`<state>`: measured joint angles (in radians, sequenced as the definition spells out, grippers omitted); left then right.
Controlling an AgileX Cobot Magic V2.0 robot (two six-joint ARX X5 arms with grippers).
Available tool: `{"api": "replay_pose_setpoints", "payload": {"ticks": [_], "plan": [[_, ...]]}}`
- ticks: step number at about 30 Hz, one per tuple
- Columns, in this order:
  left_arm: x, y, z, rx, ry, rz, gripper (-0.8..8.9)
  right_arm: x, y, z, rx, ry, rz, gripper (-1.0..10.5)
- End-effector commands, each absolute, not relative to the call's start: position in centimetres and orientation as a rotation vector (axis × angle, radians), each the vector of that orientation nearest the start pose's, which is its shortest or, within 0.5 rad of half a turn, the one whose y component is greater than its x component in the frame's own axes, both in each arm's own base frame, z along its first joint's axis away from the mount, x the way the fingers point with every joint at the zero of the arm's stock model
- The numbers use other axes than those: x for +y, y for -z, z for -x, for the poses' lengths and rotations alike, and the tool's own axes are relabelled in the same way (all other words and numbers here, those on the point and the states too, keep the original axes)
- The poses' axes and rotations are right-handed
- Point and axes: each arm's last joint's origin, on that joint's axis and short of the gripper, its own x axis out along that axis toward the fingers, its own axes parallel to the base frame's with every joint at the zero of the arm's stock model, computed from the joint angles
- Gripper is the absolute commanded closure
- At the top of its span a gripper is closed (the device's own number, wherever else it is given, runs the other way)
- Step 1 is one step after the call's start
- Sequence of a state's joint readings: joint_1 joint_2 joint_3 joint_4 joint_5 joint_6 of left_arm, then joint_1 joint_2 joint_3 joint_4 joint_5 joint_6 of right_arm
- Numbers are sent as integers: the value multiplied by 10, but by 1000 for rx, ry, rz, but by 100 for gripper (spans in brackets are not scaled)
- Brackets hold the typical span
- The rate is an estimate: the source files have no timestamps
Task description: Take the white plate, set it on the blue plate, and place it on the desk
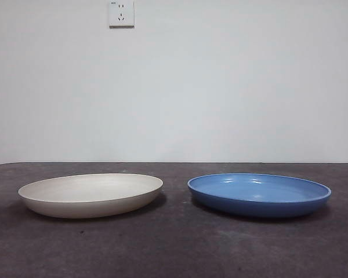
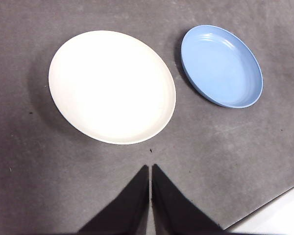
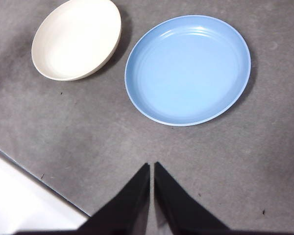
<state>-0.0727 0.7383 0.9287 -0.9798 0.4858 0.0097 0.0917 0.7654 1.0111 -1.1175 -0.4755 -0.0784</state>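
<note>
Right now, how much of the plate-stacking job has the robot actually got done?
Nothing looks done yet. The white plate lies on the desk beside the blue plate, with a gap between them. Nothing is in hand: the left gripper and the right gripper are both shut, empty and above bare desk. All steps remain: picking up the white plate, setting it on the blue one, then putting it on the desk.

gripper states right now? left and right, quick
Left gripper: shut, empty, above the desk short of the white plate.
Right gripper: shut, empty, short of the blue plate.
</note>
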Motion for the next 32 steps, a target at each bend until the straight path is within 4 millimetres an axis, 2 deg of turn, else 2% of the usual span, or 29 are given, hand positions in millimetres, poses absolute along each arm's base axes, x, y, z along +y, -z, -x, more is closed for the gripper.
{"api": "replay_pose_setpoints", "payload": {"ticks": [1, 3, 6, 7, 10, 21, 27, 32], "plan": [[-23, -326, -119, 757, 546, 141, 760, 24, -338, -111, 820, -576, -81, 930], [-23, -326, -119, 757, 545, 143, 674, 24, -338, -111, 820, -576, -81, 857], [-23, -326, -119, 758, 543, 148, 477, 24, -338, -111, 821, -574, -85, 584], [-23, -326, -119, 759, 542, 147, 436, 24, -338, -111, 821, -574, -85, 543], [-23, -326, -119, 759, 542, 148, 364, 24, -338, -111, 821, -574, -85, 534], [-24, -324, -129, 766, 535, 173, 363, 24, -338, -111, 823, -572, -90, 534], [-27, -323, -150, 777, 531, 183, 376, 24, -338, -111, 823, -572, -92, 534], [-31, -321, -180, 808, 458, 154, 376, 24, -338, -112, 822, -572, -91, 534]]}}
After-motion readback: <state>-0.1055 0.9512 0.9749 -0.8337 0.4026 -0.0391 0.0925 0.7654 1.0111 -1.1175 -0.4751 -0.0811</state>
